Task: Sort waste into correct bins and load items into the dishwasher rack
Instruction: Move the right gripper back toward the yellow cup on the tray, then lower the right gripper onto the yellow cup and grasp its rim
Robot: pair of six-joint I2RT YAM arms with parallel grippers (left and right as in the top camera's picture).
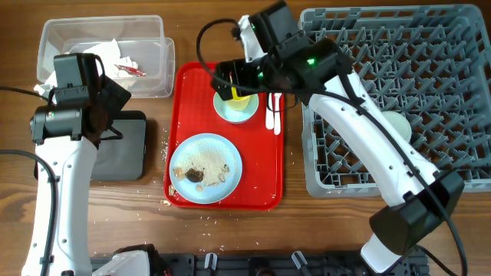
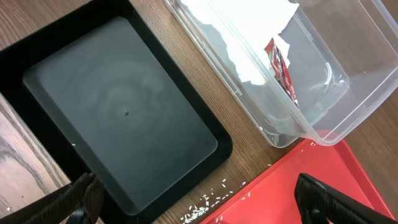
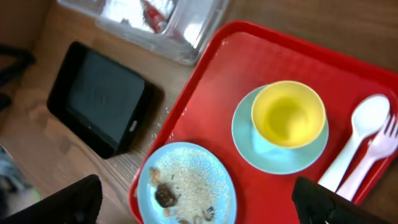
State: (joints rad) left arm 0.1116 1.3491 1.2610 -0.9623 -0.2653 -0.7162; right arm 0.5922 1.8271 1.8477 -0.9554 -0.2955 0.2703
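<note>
Left gripper [image 2: 198, 186] and right gripper [image 3: 196, 190] are holding their jaws spread; overhead, the right one is hiding most of the yellow cup [image 1: 240, 98].

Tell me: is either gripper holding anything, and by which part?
Nothing is held. Left gripper and right gripper both stand open and empty; the right hangs near the yellow cup.

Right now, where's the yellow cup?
In the right wrist view, the cup stands on the saucer on the red tray, with the spoon just right of it and the plate lower left.
</note>
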